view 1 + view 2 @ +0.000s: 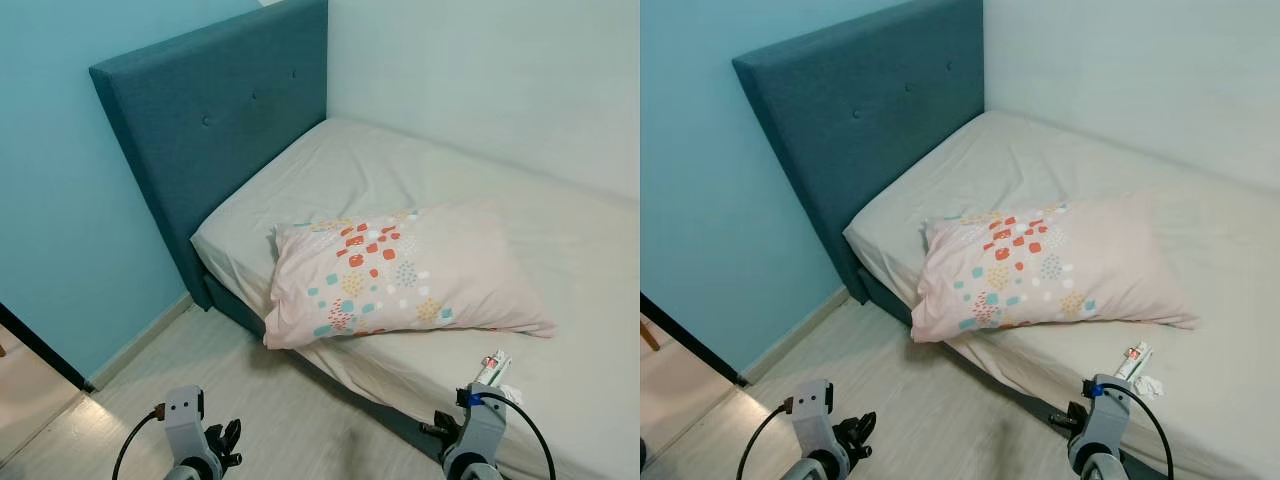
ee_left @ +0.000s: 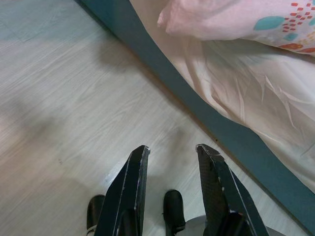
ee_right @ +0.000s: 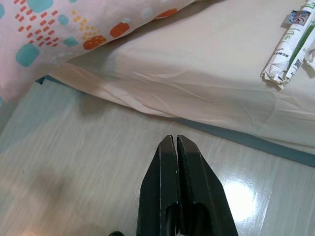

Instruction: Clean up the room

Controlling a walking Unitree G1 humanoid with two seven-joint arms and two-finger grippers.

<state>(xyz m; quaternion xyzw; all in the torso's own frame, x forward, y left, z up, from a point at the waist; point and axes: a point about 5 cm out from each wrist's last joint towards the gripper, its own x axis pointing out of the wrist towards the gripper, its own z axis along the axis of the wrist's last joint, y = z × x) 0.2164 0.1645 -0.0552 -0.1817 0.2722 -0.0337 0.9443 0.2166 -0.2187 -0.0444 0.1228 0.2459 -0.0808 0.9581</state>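
A pink pillow [image 1: 400,275] with coloured dots lies askew near the bed's near edge, one corner hanging over the side. A small white tube [image 1: 493,367] and a crumpled white scrap [image 1: 1148,385] rest on the beige sheet [image 1: 430,180] near the mattress edge. The tube [image 3: 290,51] also shows in the right wrist view. My left gripper [image 2: 172,152] hangs open above the floor beside the bed. My right gripper [image 3: 175,140] is shut, empty, high over the floor by the bed's edge.
The teal headboard [image 1: 215,130] stands against a blue wall [image 1: 60,200]. The bed's teal base [image 2: 197,98] runs along pale wood floor [image 1: 290,410]. A dark door edge [image 1: 40,350] is at the lower left. My own feet [image 2: 172,214] stand on the floor.
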